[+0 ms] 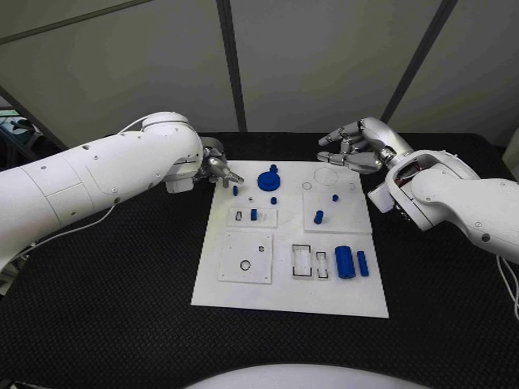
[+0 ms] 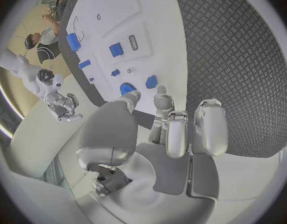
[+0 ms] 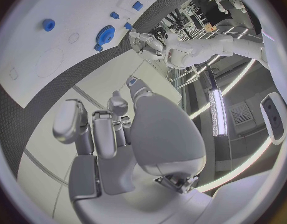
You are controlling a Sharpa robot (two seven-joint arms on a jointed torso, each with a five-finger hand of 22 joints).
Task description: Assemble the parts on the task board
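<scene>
Item one, the surface: I had a black table (image 1: 108, 308) with a fine ribbed mat, and grey panelled walls (image 1: 317, 65) with dark seams stood behind it.

Item two, the task board (image 1: 288, 296): a white plate lay lengthwise in the middle of the table, with several raised white sub-plates and outlined slots on it.

Item three, the parts, all blue. A gear (image 1: 269, 180) sat near the board's far edge with a small peg (image 1: 235, 190) just to its left. A short stud (image 1: 274, 200) and a thin piece (image 1: 253, 215) stood nearer the middle, and another peg (image 1: 319, 216) stood on the right sub-plate. A cylinder (image 1: 346, 261) and a slim bar (image 1: 363, 262) lay side by side on the right of the board's near half.

Item four, the left hand (image 1: 217, 168): I saw it at the board's far left corner, fingers extended toward the peg, nothing grasped; the left wrist view showed the fingers apart just short of the gear.

Item five, the right hand (image 1: 355, 148): it hovered over the far right corner of the board, fingers loosely curled but apart, grasping nothing.

Nothing stood between either hand and the parts.
</scene>
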